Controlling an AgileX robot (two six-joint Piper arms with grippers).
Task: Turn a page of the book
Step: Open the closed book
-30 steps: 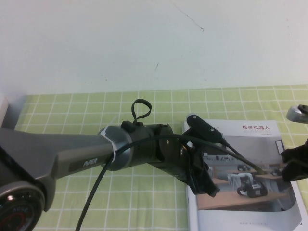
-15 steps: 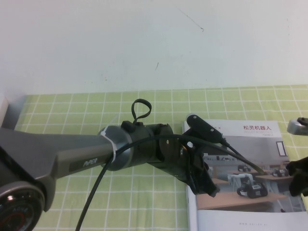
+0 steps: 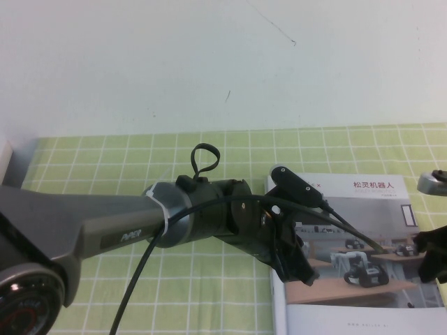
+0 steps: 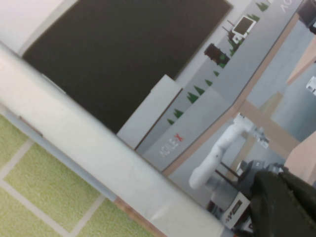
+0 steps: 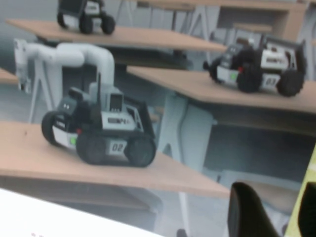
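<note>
1. Right gripper at book's right edge, low over the cover. In right wrist view two dark fingertips stand apart w/ a gap between, straddling the cover's edge where green cloth shows; nothing pinched.
2. Left gripper down on the cover's left part near the spine side. Finger tip seen dark in left wrist view, over the printed photo; spread or pressed together: cannot tell.
3. Book closed, flat on green checked tablecloth, at robot's right-front. Cover photo shows small robots on wooden desks, Chinese title up top. No page lifted or visible yet; only cover shows.
4. Task judged barely begun: edge not yet caught.
5. Risks, as judgement:
 - closing w/o getting under the edge → tips skid on glossy cover, nothing lifts.
 - biting too deep → grabs several leaves or whole book, drags it.
 - left gripper pressing too near the right side → leaf creases on the swing.
 - thin paper tears if pulled sideways, not up and over.
</note>
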